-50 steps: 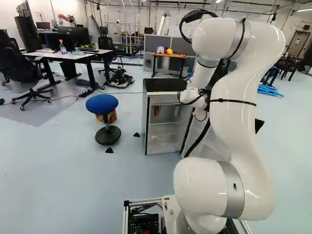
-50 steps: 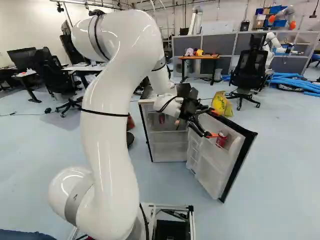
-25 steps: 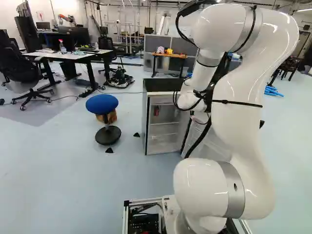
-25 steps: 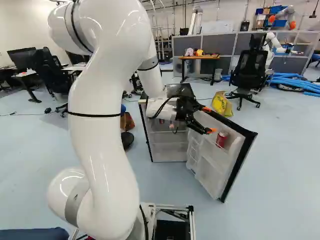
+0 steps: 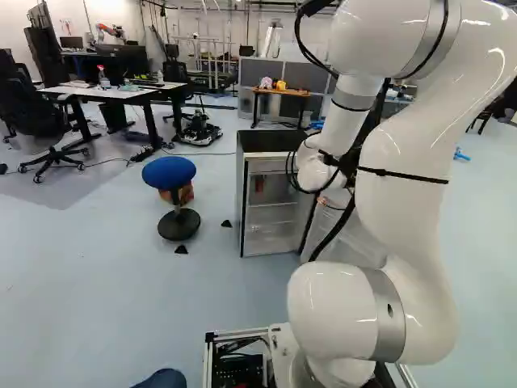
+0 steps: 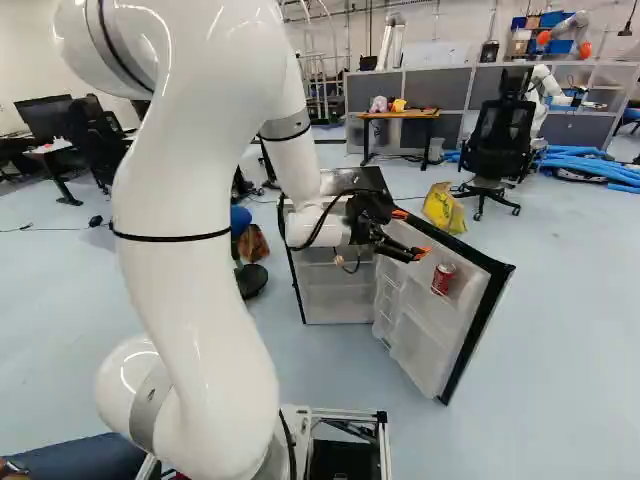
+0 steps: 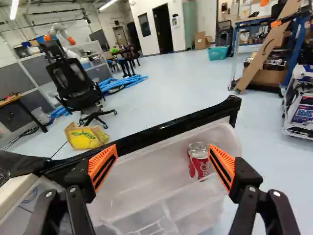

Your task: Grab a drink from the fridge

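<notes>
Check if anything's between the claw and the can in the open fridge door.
Partly. From the claw, the bin's clear front wall covers the foot of the can; nothing visible shields its top. The can sits off-centre, its edge close by one orange pad in the wrist view, so that finger might bump it.

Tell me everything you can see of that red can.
The can looks metal: red sides, white lettering, shiny silver top. It stands upright in a see-through bin on the open door, its foot behind the front wall. One orange pad of the open tool is close beside it; whether they touch, I can't tell.
</notes>
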Tool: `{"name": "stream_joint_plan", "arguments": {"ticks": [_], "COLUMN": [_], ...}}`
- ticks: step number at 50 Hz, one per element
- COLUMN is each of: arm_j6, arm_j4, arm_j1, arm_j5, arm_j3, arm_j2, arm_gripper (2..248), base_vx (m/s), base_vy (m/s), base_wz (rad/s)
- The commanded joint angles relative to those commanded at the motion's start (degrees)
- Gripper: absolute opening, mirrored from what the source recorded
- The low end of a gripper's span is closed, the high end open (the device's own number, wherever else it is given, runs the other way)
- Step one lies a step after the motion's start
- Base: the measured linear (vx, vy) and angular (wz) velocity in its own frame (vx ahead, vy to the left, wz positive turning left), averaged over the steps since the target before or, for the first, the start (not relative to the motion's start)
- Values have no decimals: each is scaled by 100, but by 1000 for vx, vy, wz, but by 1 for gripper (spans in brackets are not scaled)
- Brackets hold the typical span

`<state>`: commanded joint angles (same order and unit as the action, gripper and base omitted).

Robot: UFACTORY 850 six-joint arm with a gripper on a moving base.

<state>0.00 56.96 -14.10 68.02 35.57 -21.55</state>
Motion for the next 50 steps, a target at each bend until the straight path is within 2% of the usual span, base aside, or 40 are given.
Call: {"name": "stream_joint_plan", "arguments": {"ticks": [50], "arm_j6": [0], "arm_j4": [-3016], "arm_j1": [-291], "arm_j5": [-271], "arm_j3": [-1347], "arm_j2": [1079], "arm_gripper": [247], "base_vx": [0], "base_vy": [0], "base_wz": [0]}}
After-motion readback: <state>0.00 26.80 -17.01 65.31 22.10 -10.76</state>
